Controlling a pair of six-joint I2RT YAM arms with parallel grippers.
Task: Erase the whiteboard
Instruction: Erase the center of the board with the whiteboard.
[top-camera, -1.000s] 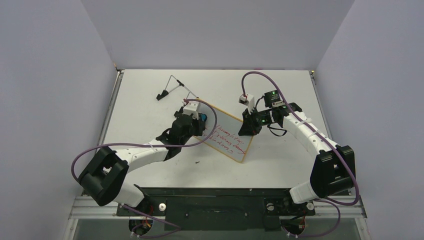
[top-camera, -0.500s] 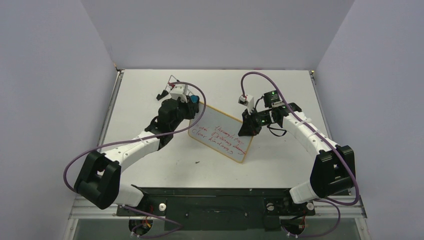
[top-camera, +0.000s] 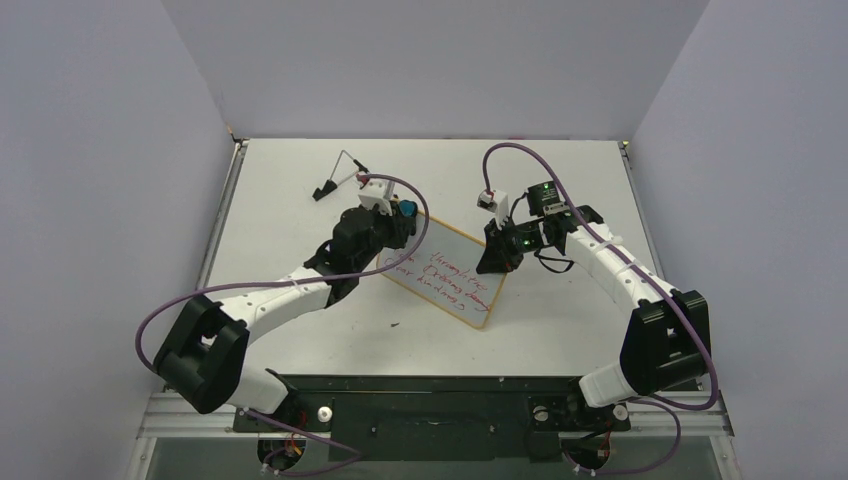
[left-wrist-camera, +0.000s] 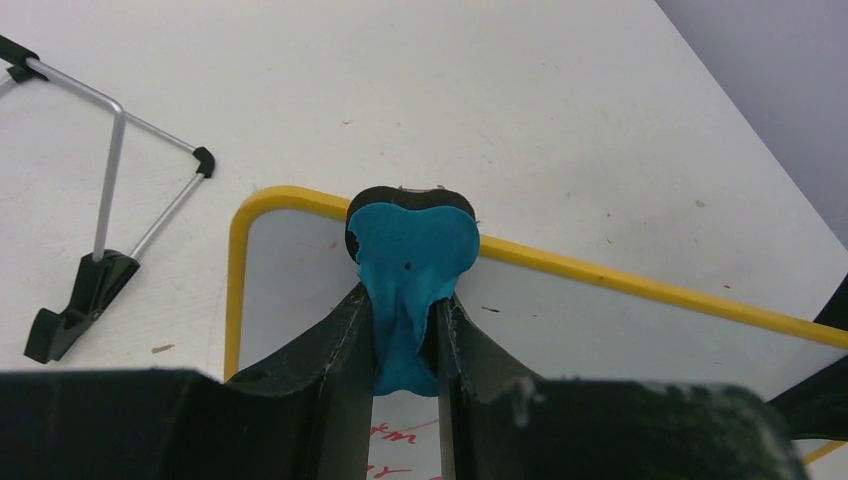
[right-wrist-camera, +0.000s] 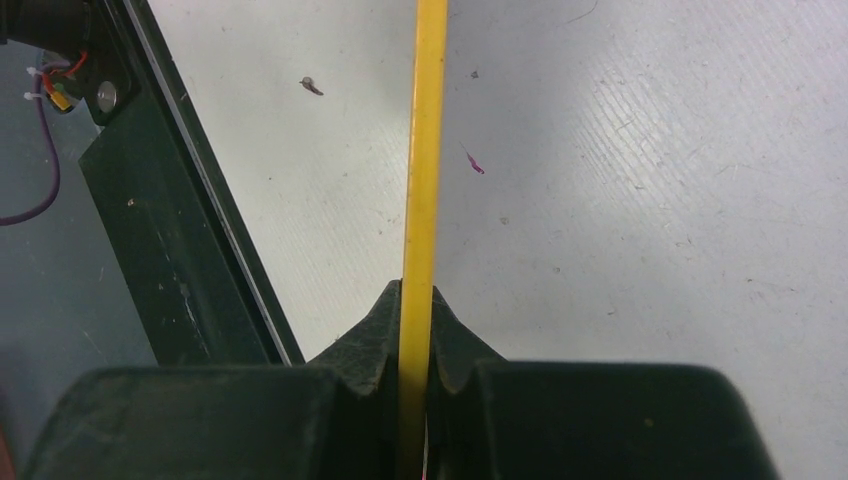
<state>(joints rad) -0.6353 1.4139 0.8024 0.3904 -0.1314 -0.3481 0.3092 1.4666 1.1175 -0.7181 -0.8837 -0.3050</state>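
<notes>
The whiteboard (top-camera: 462, 256) lies skewed at mid-table, with a yellow rim and red handwriting across its near half. My left gripper (top-camera: 403, 217) is shut on a squashed blue eraser (top-camera: 408, 209) at the board's far left corner. In the left wrist view the eraser (left-wrist-camera: 412, 245) bulges out of the gripper (left-wrist-camera: 405, 305) against the whiteboard (left-wrist-camera: 620, 330), overlapping its far rim. My right gripper (top-camera: 497, 258) is shut on the board's right edge. In the right wrist view the whiteboard's yellow rim (right-wrist-camera: 427, 150) runs edge-on between the closed jaws of the gripper (right-wrist-camera: 419, 300).
A thin wire stand (top-camera: 340, 172) with black feet lies on the table behind and left of the board, also visible as the stand (left-wrist-camera: 110, 170) in the left wrist view. The black base rail (top-camera: 430, 395) runs along the near edge. Walls close in three sides.
The left gripper carried the eraser off the board's left part toward the far left corner, then came back a little to the right. The right gripper and the board stayed still.
</notes>
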